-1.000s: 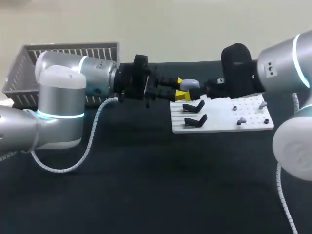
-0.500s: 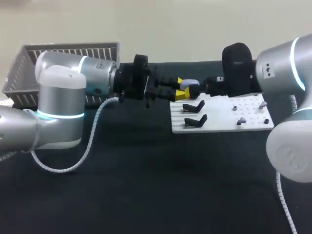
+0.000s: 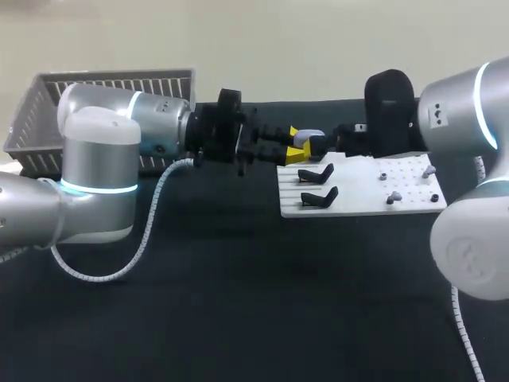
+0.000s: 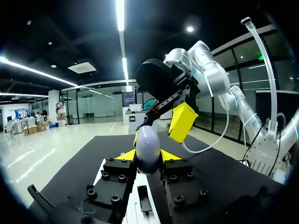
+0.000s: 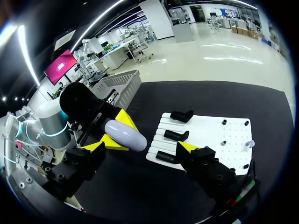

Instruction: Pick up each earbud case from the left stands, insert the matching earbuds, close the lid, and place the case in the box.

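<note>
Pinches the earbud case in the left gripper, jaws drawn in narrow, one bright yellow tip pressed flat against each flank. Spreads the right gripper wide, jaws touching nothing. Suspends the case in the air ahead of and between those parted fingers, clear of both. Presents a smooth, glossy, pale lavender-grey egg of a case, at about 1 o'clock over the table, just above the far left corner of the board.

Stretches a table across the head view, covered in matt black cloth. Parks a grey plastic basket at 10 o'clock, rectangular, with thin upright slats for walls. Lays a flat white board at 2 o'clock, with long grooves on its left half and a grid of small round holes on its right. Seats black stands in the grooves, matt and angular, three by the right wrist view's count. Dots the holed half with tiny earbuds, some pale and some dark, too small to tell more.
</note>
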Controlling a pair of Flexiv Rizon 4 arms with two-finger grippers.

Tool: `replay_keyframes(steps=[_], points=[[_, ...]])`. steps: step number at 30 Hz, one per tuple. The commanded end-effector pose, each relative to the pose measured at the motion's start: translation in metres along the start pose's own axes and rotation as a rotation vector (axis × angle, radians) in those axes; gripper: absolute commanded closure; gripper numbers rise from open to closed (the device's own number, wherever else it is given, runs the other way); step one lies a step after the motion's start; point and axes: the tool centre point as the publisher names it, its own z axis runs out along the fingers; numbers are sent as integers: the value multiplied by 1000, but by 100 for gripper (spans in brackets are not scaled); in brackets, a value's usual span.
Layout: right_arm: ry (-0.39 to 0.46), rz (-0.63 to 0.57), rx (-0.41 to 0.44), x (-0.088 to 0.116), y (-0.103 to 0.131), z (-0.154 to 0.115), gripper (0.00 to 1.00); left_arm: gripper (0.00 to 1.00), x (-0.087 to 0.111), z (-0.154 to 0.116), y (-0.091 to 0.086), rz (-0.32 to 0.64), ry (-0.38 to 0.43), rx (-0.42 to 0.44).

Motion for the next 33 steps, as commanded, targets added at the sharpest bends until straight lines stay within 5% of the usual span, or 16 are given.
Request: replay_keyframes(steps=[1,33], points=[[-10,4,28,0,3,0,0,100,1,0,0,1,-1,0],[-26,6,54,-5,4,-12,0,100,1,0,0,1,-1,0]])
